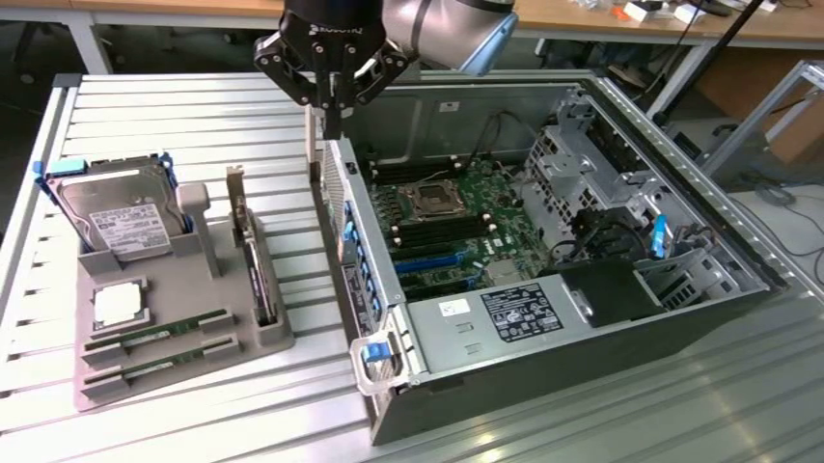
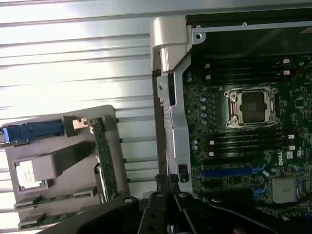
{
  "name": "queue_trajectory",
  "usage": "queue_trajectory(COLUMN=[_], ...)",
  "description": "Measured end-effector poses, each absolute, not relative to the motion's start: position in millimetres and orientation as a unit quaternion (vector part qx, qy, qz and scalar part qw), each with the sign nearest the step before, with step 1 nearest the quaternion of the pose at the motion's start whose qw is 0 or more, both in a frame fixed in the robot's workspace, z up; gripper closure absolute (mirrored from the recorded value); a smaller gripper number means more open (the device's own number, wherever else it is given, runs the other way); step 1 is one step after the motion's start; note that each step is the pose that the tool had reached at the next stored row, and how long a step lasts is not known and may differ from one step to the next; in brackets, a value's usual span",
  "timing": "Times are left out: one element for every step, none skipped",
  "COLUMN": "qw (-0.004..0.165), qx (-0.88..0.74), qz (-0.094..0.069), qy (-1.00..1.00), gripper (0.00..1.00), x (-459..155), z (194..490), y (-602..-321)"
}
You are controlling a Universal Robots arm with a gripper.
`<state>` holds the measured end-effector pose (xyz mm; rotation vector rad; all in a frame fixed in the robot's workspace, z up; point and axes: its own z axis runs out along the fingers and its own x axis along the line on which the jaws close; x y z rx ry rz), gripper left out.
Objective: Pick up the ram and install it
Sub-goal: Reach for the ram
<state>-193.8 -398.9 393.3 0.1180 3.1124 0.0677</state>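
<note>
Exterior view
arm [image 1: 451, 24]: reaches in from the far side and hangs above the table [image 1: 168, 106].
jaws: pressed together with nothing between them, pointing down over the far end of the computer case [image 1: 721, 260], at its side wall on the exterior view's left.
case: lies open on the table, with the motherboard [image 1: 477, 207] and its bare processor socket [image 1: 425, 201] exposed.
holder [image 1: 276, 338]: a gray tray on the table to the exterior view's left of the case, just beside it.
ram [image 1: 161, 337]: a green stick lying in a slot at the near end of the holder, well apart from the jaws.
second ram stick [image 1: 145, 370]: lies in the next slot, parallel and nearer the camera.
hard drive [image 1: 123, 217]: stands tilted at the far end of the holder, in a blue bracket.
expansion card [image 1: 254, 260]: stands on edge along the holder's case-side rim.
processor chip [image 1: 116, 304]: lies flat between the hard drive and the ram.

Wrist view
jaws: dark linkage meeting at one tip, closed and empty, over the case wall [image 2: 170, 58].
motherboard [image 2: 243, 161]: inside the case, socket [image 2: 253, 107] open.
holder [image 2: 109, 117]: on the slatted table [image 2: 73, 58] beside the case.
ram [image 2: 51, 200]: in its holder slot, apart from the jaws.
expansion card [image 2: 105, 161]: on edge at the holder's case side.
</note>
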Motion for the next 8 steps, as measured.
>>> queue_trajectory(qw=[0.013,0.013,0.013,0.013,0.013,0.013,0.013,0.013], qx=[0.038,0.038,0.038,0.038,0.038,0.038,0.038,0.038], qz=[0.022,0.022,0.022,0.022,0.022,0.022,0.022,0.022], qy=[0.999,0.999,0.999,0.999,0.999,0.999,0.999,0.999], gripper=[0.9,0.9,0.9,0.9,0.9,0.9,0.9,0.9], x=[-194.9,-195.9,-197.9,-198.7,-199.7,-200.6,-201.7,-202.9], z=[393.3,393.3,393.3,393.3,393.3,393.3,393.3,393.3], y=[-398.9,-398.9,-398.9,-398.9,-398.9,-398.9,-398.9,-398.9])
